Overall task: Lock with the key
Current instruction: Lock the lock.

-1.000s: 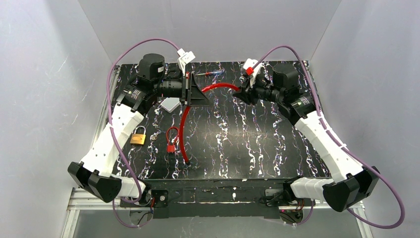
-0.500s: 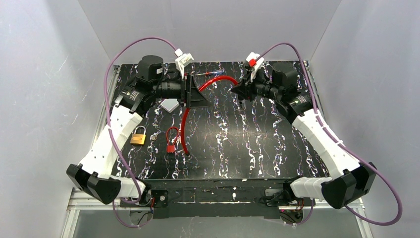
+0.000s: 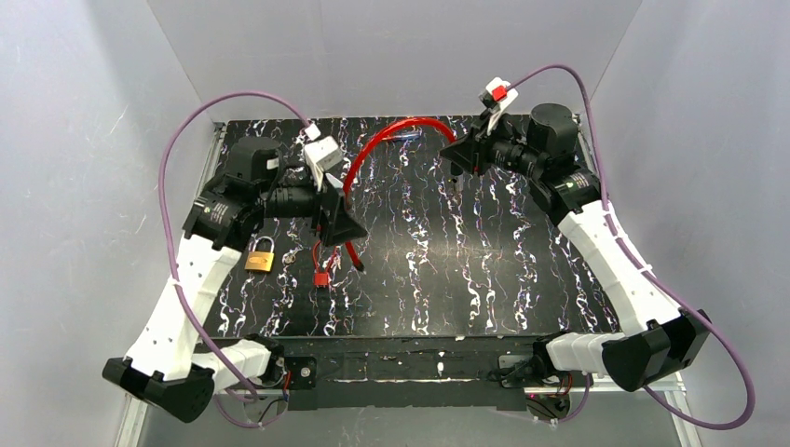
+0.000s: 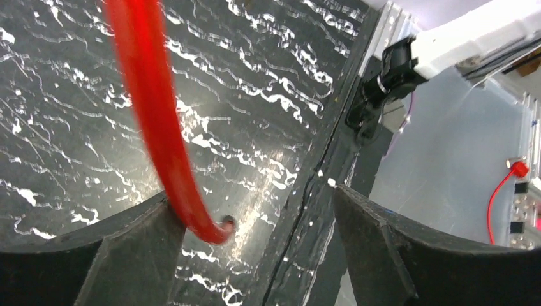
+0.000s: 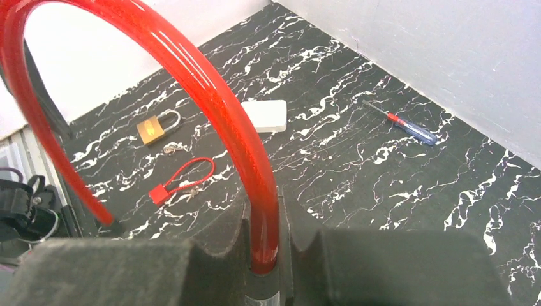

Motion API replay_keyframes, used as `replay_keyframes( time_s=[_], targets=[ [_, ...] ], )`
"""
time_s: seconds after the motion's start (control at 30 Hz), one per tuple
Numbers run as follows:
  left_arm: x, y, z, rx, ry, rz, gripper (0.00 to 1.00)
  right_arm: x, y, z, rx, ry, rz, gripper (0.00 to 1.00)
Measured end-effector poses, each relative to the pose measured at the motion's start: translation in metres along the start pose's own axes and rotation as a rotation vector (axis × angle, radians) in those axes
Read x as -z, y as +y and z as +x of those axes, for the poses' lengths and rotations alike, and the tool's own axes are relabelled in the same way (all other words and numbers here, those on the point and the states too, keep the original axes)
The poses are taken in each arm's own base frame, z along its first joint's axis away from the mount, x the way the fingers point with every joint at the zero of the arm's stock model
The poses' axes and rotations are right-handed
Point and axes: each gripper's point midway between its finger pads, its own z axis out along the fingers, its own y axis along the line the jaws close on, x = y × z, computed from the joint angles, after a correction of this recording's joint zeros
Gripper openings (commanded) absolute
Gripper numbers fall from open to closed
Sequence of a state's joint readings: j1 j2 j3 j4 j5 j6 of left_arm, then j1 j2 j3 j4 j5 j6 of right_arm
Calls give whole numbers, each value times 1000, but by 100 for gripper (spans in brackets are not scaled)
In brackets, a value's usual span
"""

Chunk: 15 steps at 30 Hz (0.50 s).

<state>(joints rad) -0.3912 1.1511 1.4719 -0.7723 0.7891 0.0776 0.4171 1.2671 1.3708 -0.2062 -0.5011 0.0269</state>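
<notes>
From above — finds the left gripper (image 3: 340, 228) pulled nearer than a second ago and the right gripper (image 3: 455, 158) pushed toward the far edge, with the glossy red cable (image 3: 373, 140) arching taller between them. Leaves open marbled bench (image 3: 484, 270) on the right.

Left wrist: shows jaws spread, cable end against one finger.

Right wrist: shows foam-padded jaws clenched on the cable — brass padlock (image 5: 156, 127) beyond.

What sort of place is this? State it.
Likely a robotics lab test cell: plain white enclosure walls, a black white-veined tabletop, and two cabled white robot arms bolted at its edge.
</notes>
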Motion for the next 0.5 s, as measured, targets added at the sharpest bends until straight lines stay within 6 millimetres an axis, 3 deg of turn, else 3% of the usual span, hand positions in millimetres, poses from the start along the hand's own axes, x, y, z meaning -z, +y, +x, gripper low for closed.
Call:
replay_keyframes(
  time_s=[0.13, 0.27, 0.5],
  targets=[
    [0, 4, 30, -63, 38, -3, 84, 2, -2, -5, -32, -12, 6, 1],
    [-1, 3, 51, -118, 40, 15, 78, 3, 1, -6, -68, -14, -8, 1],
    [1, 0, 55, -191, -5, 19, 62, 7, 2, -20, -104, -49, -19, 1]
  ],
)
